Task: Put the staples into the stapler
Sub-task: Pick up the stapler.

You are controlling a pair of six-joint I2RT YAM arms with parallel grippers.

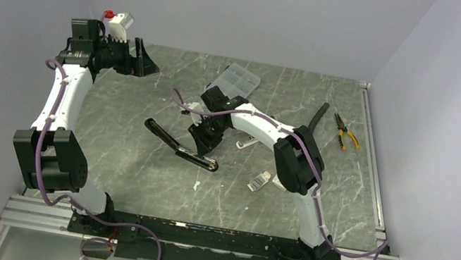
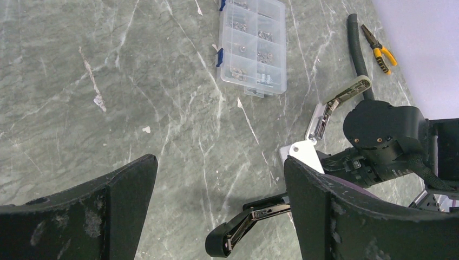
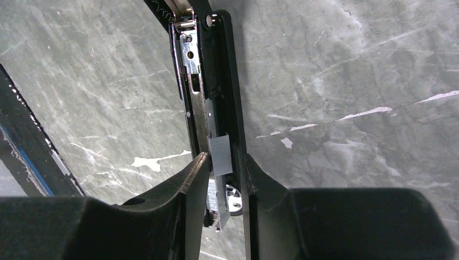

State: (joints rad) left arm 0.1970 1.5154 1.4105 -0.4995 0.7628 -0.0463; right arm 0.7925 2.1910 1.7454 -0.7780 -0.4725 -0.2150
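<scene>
The black stapler (image 1: 172,141) lies opened out flat mid-table, its magazine (image 3: 230,81) facing up. A short grey strip of staples (image 3: 220,151) rests on that channel. My right gripper (image 3: 224,162) hovers just over it, jaws a narrow way apart. The left fingertip (image 3: 201,162) touches the strip, and a gap shows on the strip's right side. A small white staple box (image 1: 260,180) sits right of the stapler. My left gripper (image 2: 221,162) is raised at the back left (image 1: 146,61), wide open and empty, looking down on the stapler's end (image 2: 243,225).
A clear compartment case (image 1: 236,81) lies at the back centre. A black hose (image 1: 316,116) and yellow-handled pliers (image 1: 346,132) lie at the back right. A silvery hinged metal piece (image 2: 335,103) lies beside the right arm. Walls close in the table on three sides.
</scene>
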